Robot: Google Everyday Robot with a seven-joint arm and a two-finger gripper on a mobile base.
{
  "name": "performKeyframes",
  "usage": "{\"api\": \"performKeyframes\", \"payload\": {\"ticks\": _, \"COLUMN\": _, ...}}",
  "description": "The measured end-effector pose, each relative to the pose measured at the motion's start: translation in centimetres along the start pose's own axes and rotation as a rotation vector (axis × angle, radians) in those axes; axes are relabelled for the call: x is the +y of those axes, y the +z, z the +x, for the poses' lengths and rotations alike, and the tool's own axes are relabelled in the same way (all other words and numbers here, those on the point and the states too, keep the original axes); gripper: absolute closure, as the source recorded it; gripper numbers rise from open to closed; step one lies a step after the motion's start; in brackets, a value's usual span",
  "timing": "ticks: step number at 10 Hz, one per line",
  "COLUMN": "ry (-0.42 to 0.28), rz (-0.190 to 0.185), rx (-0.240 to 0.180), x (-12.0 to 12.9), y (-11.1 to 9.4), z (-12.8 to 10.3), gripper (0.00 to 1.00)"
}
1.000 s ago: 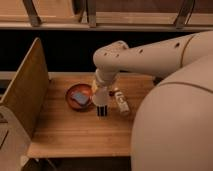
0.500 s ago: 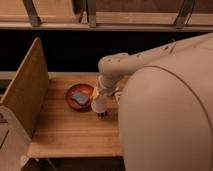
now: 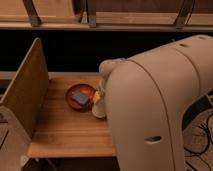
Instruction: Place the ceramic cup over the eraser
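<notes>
Far left: a tall slanted wooden partition board [image 3: 27, 90] stands along the left edge of the light wooden table [image 3: 65, 132]. Bare tabletop lies between it and the things in the middle, so there is open room to the left and toward the near edge.

Centre-left: a wide red-brown bowl [image 3: 70, 97] sits on the table with a flat blue-grey slab [image 3: 80, 97] lying in it, tilted. It is not part of the task, but it is the closest obstacle.

Just right of the bowl: the pale gripper [image 3: 101, 95] points down, some way above the table, close beside the bowl's right rim. At its lower end is a pale rounded shape that is probably the small pale beige ceramic cup [image 3: 98, 110], at or just above the wood. I cannot tell where gripper ends and cup begins. I also cannot tell whether the gripper is clamped on it or loose.

The dark striped eraser is not visible. It is most likely hidden behind the gripper or under the arm, so the key relation, which way the eraser lies from the cup, cannot be read. There is only one arm, so no question of which is nearer.

Right: the big cream arm shell [image 3: 160, 100] fills the right half and covers the table's right side and near-right corner.

My judgement is that the move needs the cup mouth-down and centred over the eraser. The bowl rim on the left is the likely thing to clip, and the room on the right is unknown.
</notes>
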Motion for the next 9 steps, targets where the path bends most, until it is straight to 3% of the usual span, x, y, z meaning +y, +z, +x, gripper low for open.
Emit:
{"api": "performKeyframes", "payload": {"ticks": 2, "ry": -0.001, "rz": 0.000, "rx": 0.004, "x": -0.01, "y": 0.09, "z": 0.05, "gripper": 0.96}}
{"api": "performKeyframes", "payload": {"ticks": 9, "ry": -0.001, "rz": 0.000, "rx": 0.004, "x": 0.01, "y": 0.09, "z": 0.04, "gripper": 0.25}}
